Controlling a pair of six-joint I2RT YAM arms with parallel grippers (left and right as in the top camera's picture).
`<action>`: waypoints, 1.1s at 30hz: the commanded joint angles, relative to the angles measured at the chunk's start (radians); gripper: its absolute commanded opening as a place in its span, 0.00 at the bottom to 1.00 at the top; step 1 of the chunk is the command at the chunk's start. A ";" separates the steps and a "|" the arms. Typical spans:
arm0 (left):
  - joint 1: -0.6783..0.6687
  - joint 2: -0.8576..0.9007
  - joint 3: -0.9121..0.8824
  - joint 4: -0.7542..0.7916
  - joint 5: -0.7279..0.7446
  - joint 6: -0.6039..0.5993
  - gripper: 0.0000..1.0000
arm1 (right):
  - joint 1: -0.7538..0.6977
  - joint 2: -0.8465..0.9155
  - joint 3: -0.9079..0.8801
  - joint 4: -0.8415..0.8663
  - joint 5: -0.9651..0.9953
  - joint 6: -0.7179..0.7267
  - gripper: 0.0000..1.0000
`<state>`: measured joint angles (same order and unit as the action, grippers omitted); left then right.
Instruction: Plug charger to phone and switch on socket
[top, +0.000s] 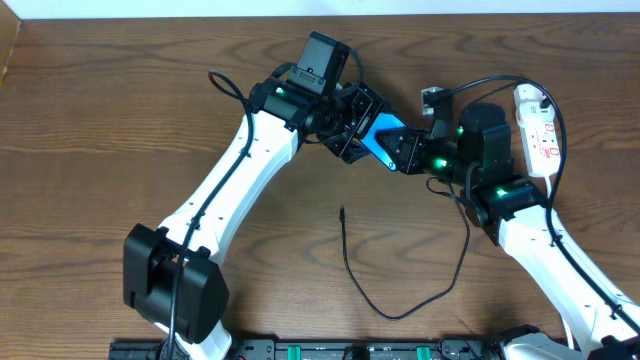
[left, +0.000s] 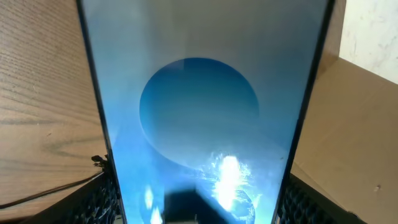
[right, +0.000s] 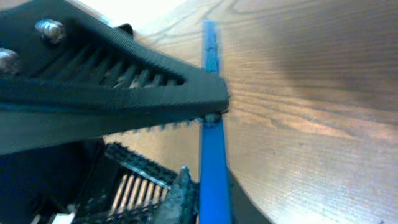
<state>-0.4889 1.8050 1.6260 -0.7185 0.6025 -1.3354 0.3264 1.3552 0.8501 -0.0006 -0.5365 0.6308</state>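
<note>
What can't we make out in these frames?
- Port end of the phone: in overhead it is hidden under the left gripper and right gripper; in left wrist it is cut off by the frame.
- Switch state on the socket: overhead, too small.
- Plug tip of the charger: overhead, too small to tell its shape.

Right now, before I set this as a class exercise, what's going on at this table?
Both arms are on the phone. The left gripper holds it across its width, screen lit blue, and the right gripper is pinched shut on one edge. The charger cable lies loose on the table, its plug in neither gripper. The power strip sits off to the right, untouched.
</note>
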 joint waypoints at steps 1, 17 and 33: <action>-0.002 -0.034 0.011 0.007 0.005 -0.003 0.07 | 0.008 0.006 0.022 0.009 -0.015 -0.010 0.01; 0.031 -0.040 0.011 0.002 0.047 0.082 0.86 | -0.043 0.006 0.022 0.035 -0.015 0.001 0.01; 0.105 -0.140 0.011 0.003 0.093 0.112 0.87 | -0.119 0.006 0.022 0.124 -0.032 0.431 0.01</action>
<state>-0.4049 1.6958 1.6260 -0.7136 0.6827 -1.2480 0.2150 1.3663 0.8501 0.0761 -0.5453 0.8505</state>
